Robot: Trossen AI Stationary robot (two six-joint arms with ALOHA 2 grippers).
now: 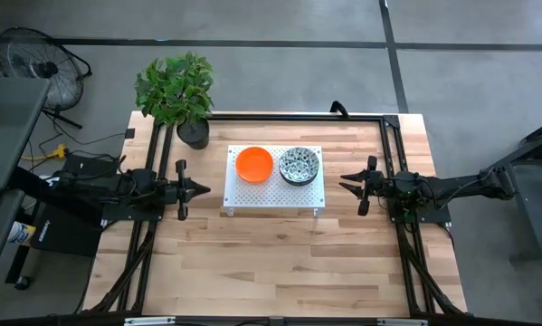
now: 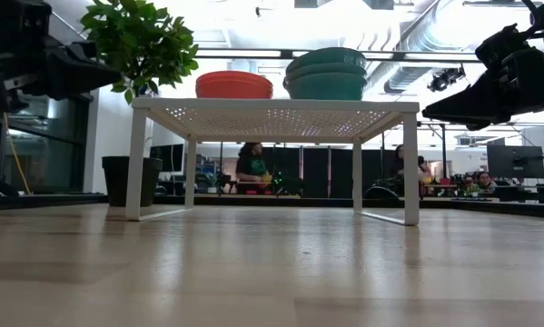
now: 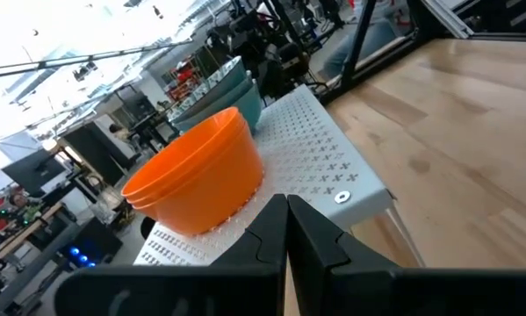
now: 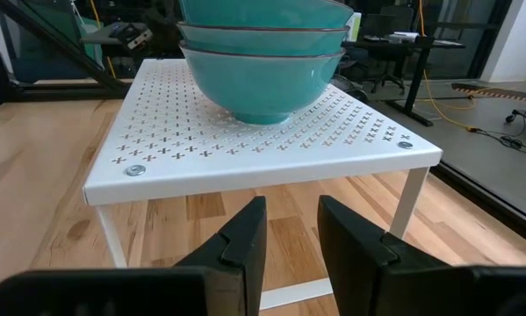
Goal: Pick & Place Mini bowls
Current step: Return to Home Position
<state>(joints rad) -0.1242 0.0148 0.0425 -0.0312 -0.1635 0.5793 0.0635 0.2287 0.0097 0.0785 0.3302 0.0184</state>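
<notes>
A white perforated stand (image 1: 272, 195) stands on its legs in the middle of the wooden table. On its top sit two stacks of mini bowls: orange ones (image 1: 253, 164) (image 3: 197, 180) toward the left, and ones speckled inside and teal outside (image 1: 299, 165) (image 4: 263, 53) toward the right. My left gripper (image 1: 207, 190) (image 3: 286, 204) hovers shut left of the stand, pointing level at it and touching nothing. My right gripper (image 1: 346, 182) (image 4: 291, 211) hovers open right of the stand, pointing at it, with nothing between its fingers.
A potted plant (image 1: 178, 91) stands at the table's far left corner, close behind the stand. Black frame bars (image 1: 393, 145) run along the table's far and side edges. A fan (image 1: 35, 59) stands on the floor at the left. Bare wood lies in front of the stand.
</notes>
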